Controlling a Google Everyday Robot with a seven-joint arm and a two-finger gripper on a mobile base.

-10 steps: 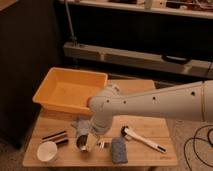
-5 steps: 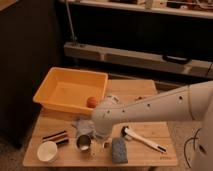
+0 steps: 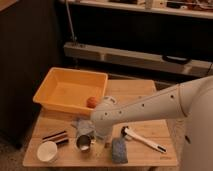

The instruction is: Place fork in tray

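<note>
The tray is a large yellow-orange bin at the back left of the wooden table, with a small orange ball inside near its front right corner. My white arm reaches in from the right and bends down. My gripper points down at the table's front, between the metal cup and a grey-blue sponge. It is in front of the tray, outside it. I cannot make out the fork; the wrist and gripper cover that spot.
A white round cup stands at the front left, with a pair of dark sticks behind it. A grey cloth lies behind the metal cup. A white-handled tool with a black tip lies to the right. Dark shelving stands behind the table.
My arm has sunk a little toward the table and shifted slightly right, uncovering the orange ball in the tray. The things on the table have not moved.
</note>
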